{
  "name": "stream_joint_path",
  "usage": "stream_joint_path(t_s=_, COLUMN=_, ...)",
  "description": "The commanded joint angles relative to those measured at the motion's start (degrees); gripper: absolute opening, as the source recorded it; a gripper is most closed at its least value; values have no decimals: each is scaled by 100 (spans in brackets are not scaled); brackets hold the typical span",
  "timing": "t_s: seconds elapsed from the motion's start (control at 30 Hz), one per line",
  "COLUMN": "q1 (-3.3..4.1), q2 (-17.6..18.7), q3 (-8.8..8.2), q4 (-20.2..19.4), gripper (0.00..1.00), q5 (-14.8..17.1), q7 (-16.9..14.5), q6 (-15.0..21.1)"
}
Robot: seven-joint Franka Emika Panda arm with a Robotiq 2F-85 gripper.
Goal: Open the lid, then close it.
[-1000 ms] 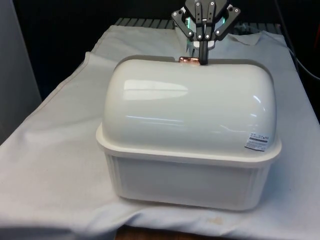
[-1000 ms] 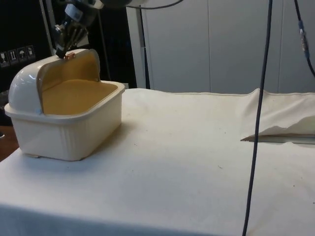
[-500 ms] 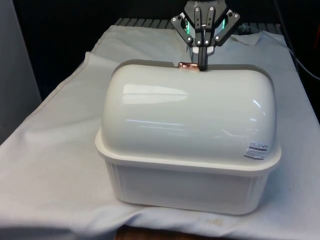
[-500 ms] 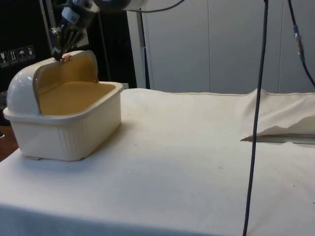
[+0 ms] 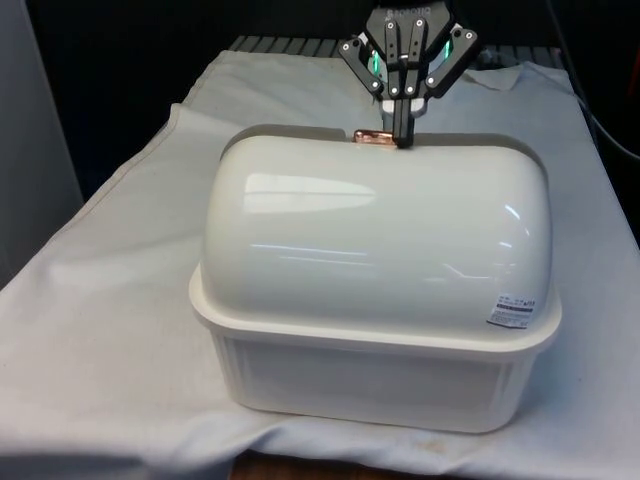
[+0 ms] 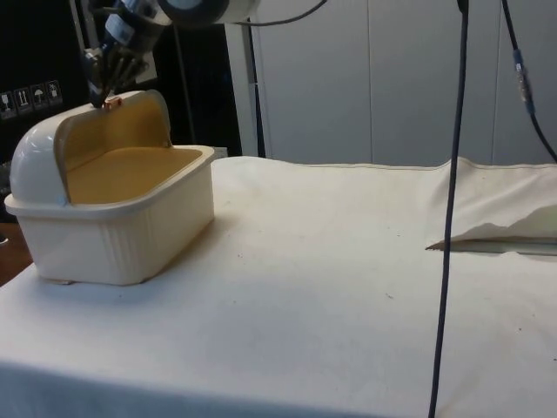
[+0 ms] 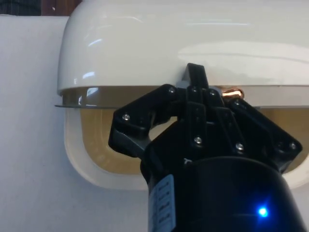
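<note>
two fingers seemingly pinch the copper handle atop the raised lid.

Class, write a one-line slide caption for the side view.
Tool at the copper handle of the bread box, lid rolled back.

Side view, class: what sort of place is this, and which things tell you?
Probably a lab or test room, not a kitchen: a bread box stands alone on a table under a white cloth, cables hang down, and a robot's pincer holds the lid's handle.
</note>
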Motion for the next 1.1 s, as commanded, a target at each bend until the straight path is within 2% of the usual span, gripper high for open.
stream_joint_path(t_s=0.0, q1=29, q2=29, q3=-80, q4=6, gripper=0, q5=-11, q7=80, q6=34)
stream_joint_path(t_s=0.17, q1=40, q2=-29, q3=-103, q4=40, gripper=0, q5=-29, q7=166, q6=17)
stream_joint_path(t_s=0.2, q1=-6, q2=-11, q3=-17, q4=52, gripper=0, q5=0, q7=103, q6=0)
stream_joint_path(t_s=0.23, q1=40, q2=-34, q3=-109, q4=34, gripper=0, q5=-29, q7=183, q6=29)
stream_joint_path(t_s=0.43, q1=52, q2=-143, q3=-126, q4=-97, gripper=0, q5=-34, q7=264, q6=80)
stream_joint_path(t_s=0.47, q1=-6, q2=-80, q3=-23, q4=6, gripper=0, q5=0, q7=172, q6=0)
stream_joint_path(t_s=0.5, q1=52, q2=-166, q3=-132, q4=-132, gripper=0, q5=-40, q7=275, q6=86)
stream_joint_path(t_s=0.67, q1=86, q2=-292, q3=-143, q4=-413, gripper=0, q5=-52, q7=350, q6=189)
stream_joint_path(t_s=0.73, q1=92, q2=-321, q3=-149, q4=-498, gripper=0, q5=-57, q7=378, q6=229)
stream_joint_path(t_s=0.77, q1=6, q2=-327, q3=-11, q4=-435, gripper=0, q5=0, q7=269, q6=138)
stream_joint_path(t_s=0.8, q1=97, q2=-332, q3=-149, q4=-544, gripper=0, q5=-57, q7=390, q6=246)
stream_joint_path(t_s=1.07, q1=80, q2=-498, q3=-120, q4=-854, gripper=0, q5=-52, q7=458, q6=298)
